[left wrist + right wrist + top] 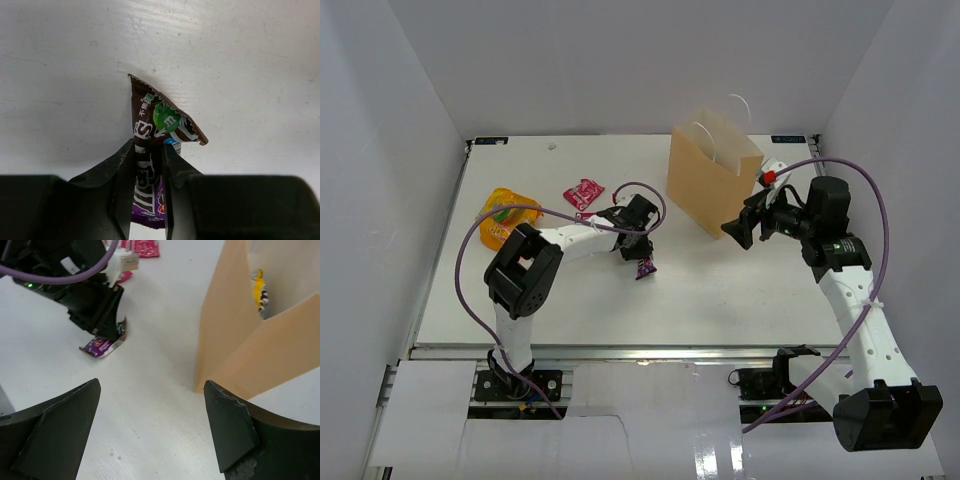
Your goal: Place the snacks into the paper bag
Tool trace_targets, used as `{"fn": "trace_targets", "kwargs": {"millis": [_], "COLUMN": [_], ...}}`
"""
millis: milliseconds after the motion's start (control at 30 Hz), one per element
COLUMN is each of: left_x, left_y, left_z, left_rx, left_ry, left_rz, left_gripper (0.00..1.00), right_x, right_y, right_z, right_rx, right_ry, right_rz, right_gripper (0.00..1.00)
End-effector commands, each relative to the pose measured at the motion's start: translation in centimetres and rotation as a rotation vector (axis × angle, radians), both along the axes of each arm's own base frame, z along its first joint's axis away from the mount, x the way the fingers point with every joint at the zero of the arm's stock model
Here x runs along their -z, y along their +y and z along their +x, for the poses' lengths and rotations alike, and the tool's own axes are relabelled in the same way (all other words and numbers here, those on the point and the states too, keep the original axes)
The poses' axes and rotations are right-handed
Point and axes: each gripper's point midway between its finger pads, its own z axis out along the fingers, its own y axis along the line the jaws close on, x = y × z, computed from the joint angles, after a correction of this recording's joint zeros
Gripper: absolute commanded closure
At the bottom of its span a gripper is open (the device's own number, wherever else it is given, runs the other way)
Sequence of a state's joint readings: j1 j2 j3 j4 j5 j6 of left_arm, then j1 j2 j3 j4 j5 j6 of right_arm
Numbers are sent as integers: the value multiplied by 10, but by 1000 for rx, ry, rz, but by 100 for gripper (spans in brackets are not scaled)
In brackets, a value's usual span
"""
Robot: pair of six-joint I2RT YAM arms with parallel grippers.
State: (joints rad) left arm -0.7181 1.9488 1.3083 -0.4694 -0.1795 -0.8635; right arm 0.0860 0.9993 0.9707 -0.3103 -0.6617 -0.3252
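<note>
Left gripper [148,146] pinches the dark purple packet [162,120] on the table [240,60]; right gripper [151,385] jaws wide apart beside the paper bag [230,335].

My left fingers [638,250] touch the purple packet [646,268] on the tabletop [720,290]. Right fingers [736,230] beside the paper bag [705,185]. Orange bag [507,215], pink packet [584,193] farther left.

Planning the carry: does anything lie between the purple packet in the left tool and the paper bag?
Nothing visible does. Bare table runs from the purple packet to the paper bag; the right tool hangs open by the bag's near corner, beside that path.
</note>
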Motion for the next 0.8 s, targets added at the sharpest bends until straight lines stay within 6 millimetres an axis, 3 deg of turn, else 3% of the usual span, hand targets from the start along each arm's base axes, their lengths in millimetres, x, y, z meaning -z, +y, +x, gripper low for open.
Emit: {"fn": "trace_targets", "kwargs": {"millis": [0,167,200,233,267,333,367,500,767], "left_x": [-13,-41,-62,-69,-64,-82,-80,-95,-111], "left_y": [8,-14,-20,-26,-26,-29,-28,-35,-59], "left_z": [-12,-32,-30,-36,-50,-53,-58,-59,-55], "left_rx": [69,232,257,282,316,302,298,254,190], "left_ry": [-19,-102,-174,-179,-154,-186,-175,-168,-88], "left_rz": [47,-153,-211,-263,-302,-377,-391,-482,-620], "left_gripper": [66,67,67,68,68,68,68,69,69], "right_x": [3,31,38,43,52,62,68,81,103], "right_y": [17,38,42,45,47,51,53,59,97], "right_z": [-27,-49,-49,-50,-48,-43,-41,-26,-35], "right_rx": [-156,-233,-195,-190,-176,-108,-98,64,35], "right_ry": [11,190,254,283,311,374,379,425,585], "right_rz": [34,143,162,175,180,189,186,177,176], "right_gripper": [11,13,15,15,16,17,17,2,3]}}
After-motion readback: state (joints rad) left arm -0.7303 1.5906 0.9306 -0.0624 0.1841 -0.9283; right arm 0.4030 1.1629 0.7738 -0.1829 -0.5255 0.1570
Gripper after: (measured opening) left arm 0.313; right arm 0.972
